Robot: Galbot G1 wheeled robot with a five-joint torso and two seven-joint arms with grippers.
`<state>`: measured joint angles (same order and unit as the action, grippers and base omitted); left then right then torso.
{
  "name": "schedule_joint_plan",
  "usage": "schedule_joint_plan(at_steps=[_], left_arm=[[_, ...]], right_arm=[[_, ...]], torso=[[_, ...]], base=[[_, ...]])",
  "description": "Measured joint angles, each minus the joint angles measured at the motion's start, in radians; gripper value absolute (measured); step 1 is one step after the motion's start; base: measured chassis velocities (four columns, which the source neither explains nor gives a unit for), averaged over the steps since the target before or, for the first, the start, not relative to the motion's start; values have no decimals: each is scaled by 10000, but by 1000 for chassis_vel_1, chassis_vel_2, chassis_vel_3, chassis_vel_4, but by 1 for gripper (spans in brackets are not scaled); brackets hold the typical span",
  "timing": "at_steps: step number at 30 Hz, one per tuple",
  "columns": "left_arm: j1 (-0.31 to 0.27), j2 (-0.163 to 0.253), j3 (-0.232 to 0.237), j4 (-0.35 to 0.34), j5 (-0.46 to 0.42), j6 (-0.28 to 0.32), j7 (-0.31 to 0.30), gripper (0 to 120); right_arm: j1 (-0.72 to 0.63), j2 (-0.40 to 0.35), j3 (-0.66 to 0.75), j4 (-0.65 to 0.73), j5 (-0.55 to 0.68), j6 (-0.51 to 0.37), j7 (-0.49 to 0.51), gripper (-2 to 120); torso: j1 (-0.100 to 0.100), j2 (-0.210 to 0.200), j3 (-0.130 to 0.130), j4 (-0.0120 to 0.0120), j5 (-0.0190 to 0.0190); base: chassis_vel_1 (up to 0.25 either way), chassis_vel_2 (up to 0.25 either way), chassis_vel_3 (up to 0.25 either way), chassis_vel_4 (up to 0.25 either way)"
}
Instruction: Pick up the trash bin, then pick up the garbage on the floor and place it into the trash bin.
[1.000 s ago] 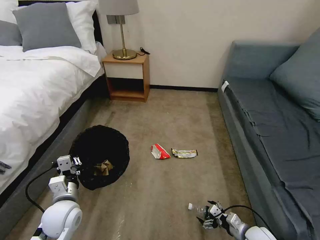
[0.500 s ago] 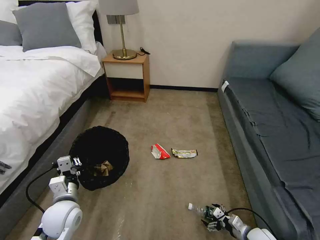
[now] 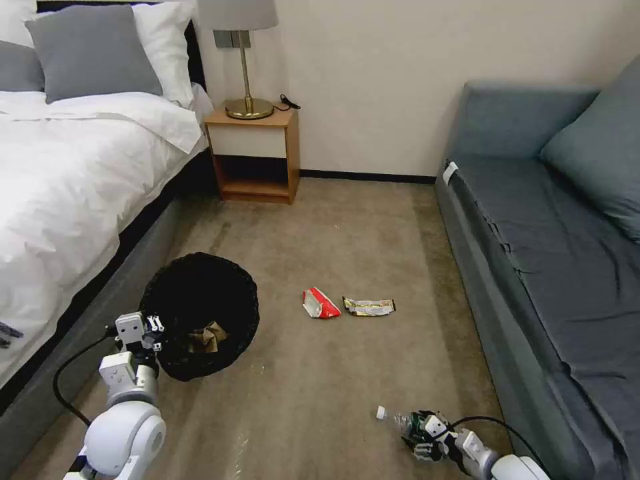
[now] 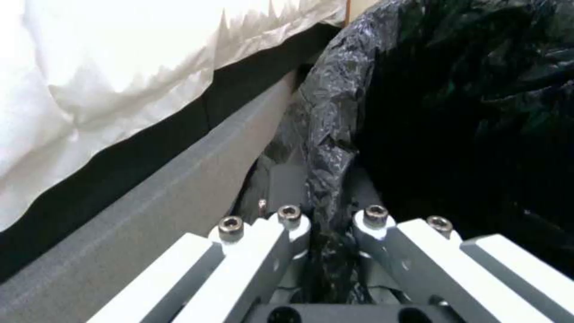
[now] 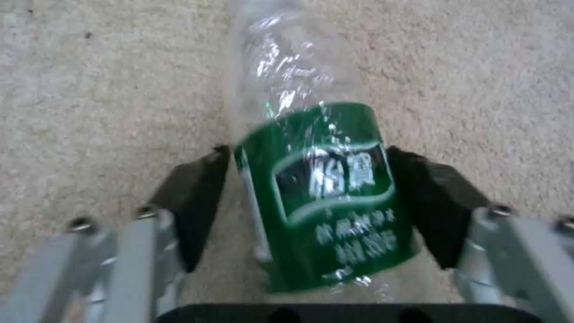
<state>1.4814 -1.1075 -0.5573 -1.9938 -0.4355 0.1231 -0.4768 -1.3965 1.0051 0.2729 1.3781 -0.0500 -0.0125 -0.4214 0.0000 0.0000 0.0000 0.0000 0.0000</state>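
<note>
My left claw pinches the bin rim; paper bag in; right claw closing around bottle; two wrappers remain.

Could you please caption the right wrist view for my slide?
Right gripper closing around the green-labelled clear plastic bottle lying on the beige carpet.

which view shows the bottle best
The right wrist view: the bottle fills the middle, green label readable, with the right gripper closing on its sides. The head view shows it small and far off on the carpet, white cap sticking out of the gripper. The left wrist view faces the bin instead.
</note>
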Motion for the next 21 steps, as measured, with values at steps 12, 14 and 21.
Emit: schedule_joint_plan(at_steps=[12, 14, 21], left_arm=[[14, 29, 87, -37, 10, -1, -39, 3], [19, 33, 85, -38, 10, -3, -41, 3], [44, 33, 82, -34, 10, -32, -40, 3]], right_arm=[[88, 62, 27, -2, -3, 40, -89, 24], [81, 73, 38, -2, -23, 50, -89, 22], [64, 317, 116, -35, -152, 130, -129, 17]], torso=[[0, 0, 0, 0, -1], [0, 0, 0, 0, -1], [0, 0, 0, -1, 0]], base=[[0, 0, 0, 0], [0, 0, 0, 0], [0, 0, 0, 0]])
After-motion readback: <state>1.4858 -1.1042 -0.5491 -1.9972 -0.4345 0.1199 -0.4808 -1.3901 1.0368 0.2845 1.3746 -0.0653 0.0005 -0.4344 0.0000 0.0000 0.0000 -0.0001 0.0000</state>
